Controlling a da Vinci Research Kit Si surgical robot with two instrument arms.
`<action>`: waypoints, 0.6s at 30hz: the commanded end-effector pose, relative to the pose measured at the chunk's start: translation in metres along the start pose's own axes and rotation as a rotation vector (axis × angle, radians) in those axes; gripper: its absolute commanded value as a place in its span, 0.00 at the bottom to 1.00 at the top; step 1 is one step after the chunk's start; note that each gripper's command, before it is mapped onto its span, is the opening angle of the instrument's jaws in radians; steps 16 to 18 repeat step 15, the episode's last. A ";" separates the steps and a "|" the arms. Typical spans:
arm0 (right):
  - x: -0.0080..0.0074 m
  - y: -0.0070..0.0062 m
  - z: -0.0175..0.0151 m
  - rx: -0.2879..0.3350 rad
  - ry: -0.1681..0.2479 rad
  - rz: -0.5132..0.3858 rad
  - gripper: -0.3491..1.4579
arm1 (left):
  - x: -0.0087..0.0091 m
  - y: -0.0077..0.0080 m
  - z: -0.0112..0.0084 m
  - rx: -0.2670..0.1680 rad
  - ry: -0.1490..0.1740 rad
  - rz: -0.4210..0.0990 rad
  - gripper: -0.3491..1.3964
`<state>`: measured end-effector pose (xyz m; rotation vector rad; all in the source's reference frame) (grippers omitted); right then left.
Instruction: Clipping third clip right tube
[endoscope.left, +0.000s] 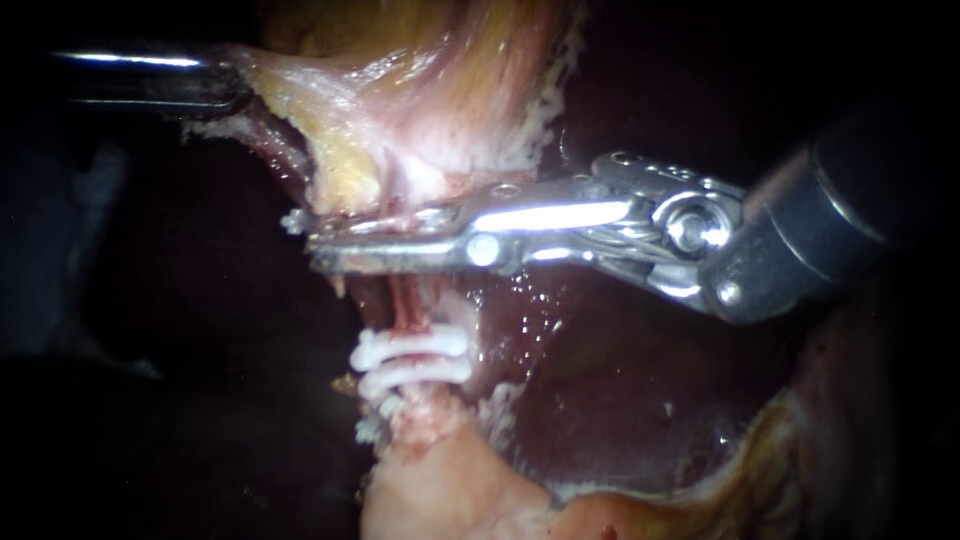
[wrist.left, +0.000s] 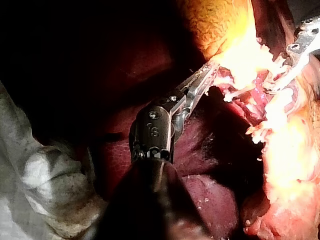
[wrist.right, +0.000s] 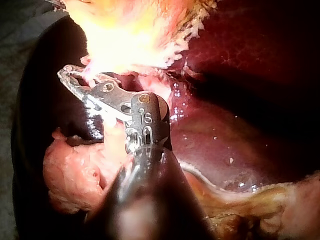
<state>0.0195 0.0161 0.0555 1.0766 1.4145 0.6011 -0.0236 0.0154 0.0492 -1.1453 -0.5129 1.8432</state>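
Observation:
A pale pink tube (endoscope.left: 405, 310) runs down from the gallbladder (endoscope.left: 400, 110) and carries two white clips (endoscope.left: 412, 360) side by side. My right instrument (endoscope.left: 312, 240) lies across the tube just above those clips. Its long metal jaws stand close together, with the tube pinched between them, and the end of a white clip (endoscope.left: 293, 221) shows at their tips. In the right wrist view the same jaws (wrist.right: 67, 75) sit under bright tissue. My left instrument (endoscope.left: 235, 88) is shut on the gallbladder's edge and holds it taut; the left wrist view shows its jaws (wrist.left: 209, 71) buried in that tissue.
Dark red liver (endoscope.left: 620, 380) lies behind and to the right of the tube. Pale fatty tissue (endoscope.left: 440, 490) sits below the clips. A yellowish tissue rim (endoscope.left: 760, 450) borders the liver at lower right. The left side is dark.

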 end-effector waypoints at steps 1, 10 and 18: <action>-0.0001 0.0001 -0.0003 -0.001 0.003 0.000 0.00 | 0.0000 0.0000 0.0000 0.000 0.000 0.000 0.00; -0.0005 0.0002 -0.0005 -0.005 0.004 -0.003 0.00 | 0.0000 0.0000 0.0000 0.000 0.000 0.000 0.00; -0.0006 0.0004 -0.0005 -0.006 0.004 -0.003 0.00 | 0.0000 0.0000 0.0000 0.000 0.000 0.000 0.00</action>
